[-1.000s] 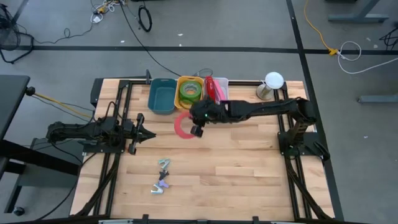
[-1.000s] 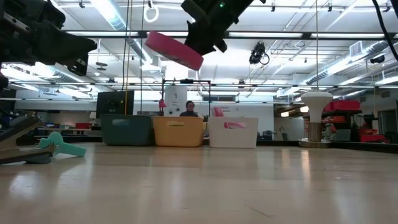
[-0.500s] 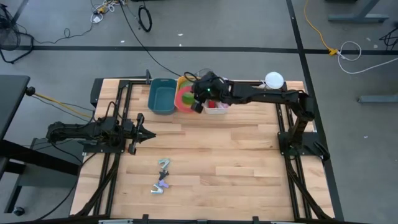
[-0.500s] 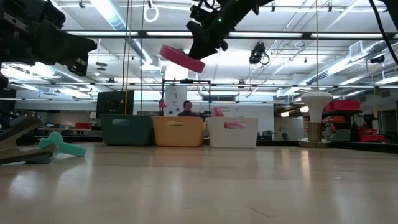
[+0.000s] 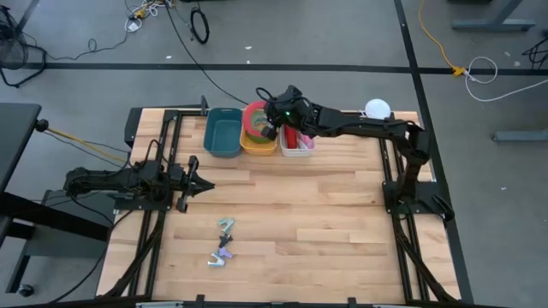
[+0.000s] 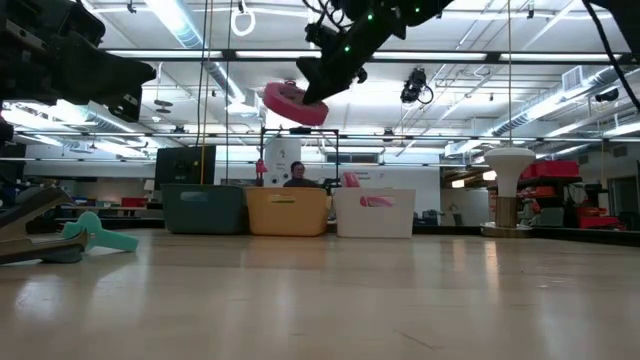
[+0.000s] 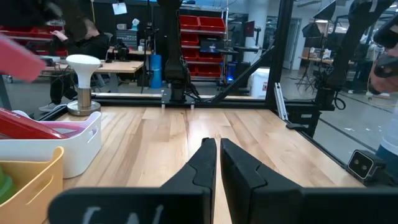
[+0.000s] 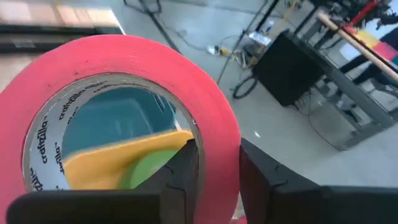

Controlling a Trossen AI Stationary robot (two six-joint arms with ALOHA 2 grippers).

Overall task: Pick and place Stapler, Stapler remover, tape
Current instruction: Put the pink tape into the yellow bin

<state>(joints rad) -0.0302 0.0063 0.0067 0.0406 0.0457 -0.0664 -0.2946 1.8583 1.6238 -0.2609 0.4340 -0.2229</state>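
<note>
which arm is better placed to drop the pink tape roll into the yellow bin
The right arm. Its right gripper is shut on the pink tape roll, held in the air over the yellow bin. The left gripper sits shut and empty near the table's left side, well away from the bins.

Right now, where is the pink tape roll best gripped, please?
Grip the pink tape roll by its band, from the rim: one finger through the wide centre hole, one outside, as the right gripper holds it above the yellow bin.

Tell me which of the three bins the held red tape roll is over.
The yellow middle bin, between the teal bin and white bin. The right gripper holds the red tape roll above it.
</note>
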